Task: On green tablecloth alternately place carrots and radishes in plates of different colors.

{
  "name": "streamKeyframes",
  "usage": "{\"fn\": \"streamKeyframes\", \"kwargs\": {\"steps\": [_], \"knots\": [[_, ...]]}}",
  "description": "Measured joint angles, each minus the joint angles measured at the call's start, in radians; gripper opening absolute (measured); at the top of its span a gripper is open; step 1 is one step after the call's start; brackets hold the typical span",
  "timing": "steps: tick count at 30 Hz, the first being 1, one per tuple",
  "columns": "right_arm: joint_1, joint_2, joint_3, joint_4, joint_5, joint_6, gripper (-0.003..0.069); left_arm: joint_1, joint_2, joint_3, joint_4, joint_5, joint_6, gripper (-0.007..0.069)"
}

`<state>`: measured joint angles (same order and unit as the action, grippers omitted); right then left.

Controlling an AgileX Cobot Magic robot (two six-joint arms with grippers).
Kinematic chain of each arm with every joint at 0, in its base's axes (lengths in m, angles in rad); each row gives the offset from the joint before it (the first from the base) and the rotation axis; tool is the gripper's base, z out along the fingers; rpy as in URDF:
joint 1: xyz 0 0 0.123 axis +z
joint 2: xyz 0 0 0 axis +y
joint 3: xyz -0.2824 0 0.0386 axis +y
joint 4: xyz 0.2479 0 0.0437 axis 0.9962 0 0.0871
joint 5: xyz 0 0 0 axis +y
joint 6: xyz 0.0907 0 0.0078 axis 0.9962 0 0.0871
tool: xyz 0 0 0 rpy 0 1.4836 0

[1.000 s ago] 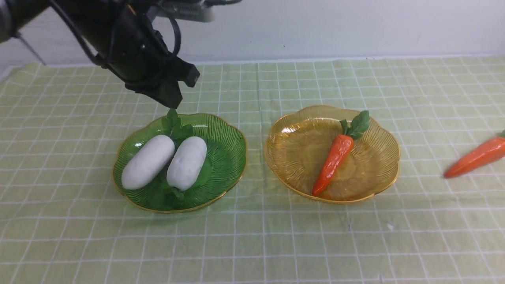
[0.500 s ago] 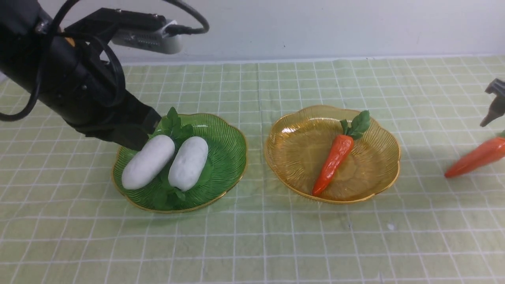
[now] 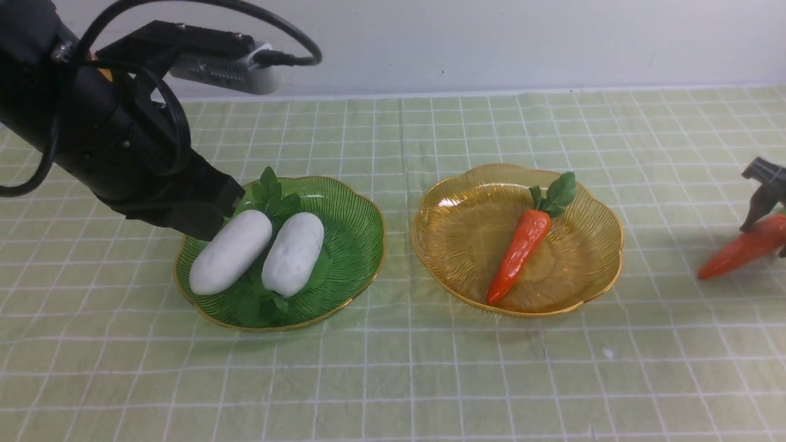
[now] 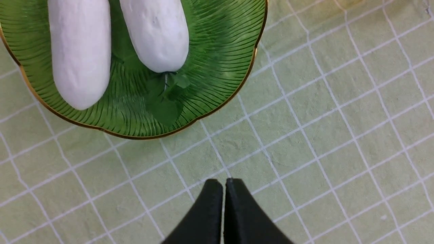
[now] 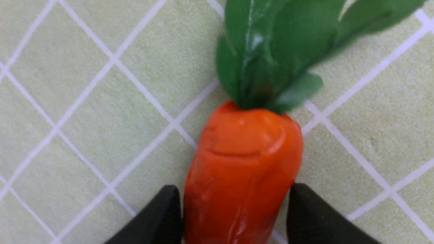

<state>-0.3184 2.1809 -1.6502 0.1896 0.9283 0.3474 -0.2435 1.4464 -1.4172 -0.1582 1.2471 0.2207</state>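
On the green tablecloth (image 3: 393, 368) stand two plates. Both white radishes (image 3: 230, 252) (image 3: 293, 253) lie side by side in the dark green plate (image 3: 362, 215). One carrot (image 3: 519, 248) lies in the amber plate (image 3: 466, 245). At the far right a second carrot (image 3: 737, 248) rests on the cloth, and my right gripper (image 3: 764, 239) is closing on its thick end; in the right wrist view both fingers (image 5: 159, 217) are at the sides of this carrot (image 5: 244, 162). My left gripper (image 3: 206, 227) hangs shut and empty at the green plate's far left rim.
A pale wall runs behind the cloth's far edge. The left arm's body and its cable loom over the cloth's back left corner. Bare cloth (image 4: 305, 135) shows in front of both plates and between them.
The left arm swung left and toward the camera from behind the green plate to its left rim. The right gripper came into view, dropped onto the loose carrot, began closing on it and nudged it.
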Motion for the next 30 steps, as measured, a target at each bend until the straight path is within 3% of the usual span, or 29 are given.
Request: {"fn": "streamKeyframes", "kwargs": {"steps": [2,6,9,11,14,18,22,26,30], "knots": [[0.000,0.000,-0.006,-0.005,0.014,-0.016,0.0288,0.000,0.000,0.000,0.000,0.000,0.000,-0.0008],[0.001,-0.008,-0.078,0.018,0.113,-0.121,0.0292,0.000,0.000,0.000,0.000,0.000,0.000,-0.0008],[0.027,-0.052,-0.197,0.135,0.228,-0.284,0.0292,0.000,0.000,0.000,-0.004,0.000,0.000,-0.0008],[0.048,-0.075,-0.228,0.186,0.260,-0.325,0.0292,0.000,0.000,0.000,-0.011,0.000,0.000,-0.0008],[0.127,-0.114,-0.280,0.267,0.285,-0.364,0.0292,0.000,0.000,0.000,-0.046,0.000,0.001,-0.0008],[0.317,-0.086,-0.286,0.269,0.302,-0.367,0.0292,0.000,0.000,0.000,-0.088,0.000,0.028,-0.0008],[0.446,-0.037,-0.286,0.269,0.263,-0.367,0.0292,0.000,0.000,0.000,-0.097,0.000,0.037,-0.0008],[0.537,0.010,-0.286,0.272,0.146,-0.372,0.0356,0.000,0.000,0.000,-0.098,0.000,0.038,-0.0008],[0.582,0.045,-0.286,0.276,0.065,-0.359,0.0503,0.000,0.000,0.000,-0.098,0.000,0.038,-0.0008]]}}
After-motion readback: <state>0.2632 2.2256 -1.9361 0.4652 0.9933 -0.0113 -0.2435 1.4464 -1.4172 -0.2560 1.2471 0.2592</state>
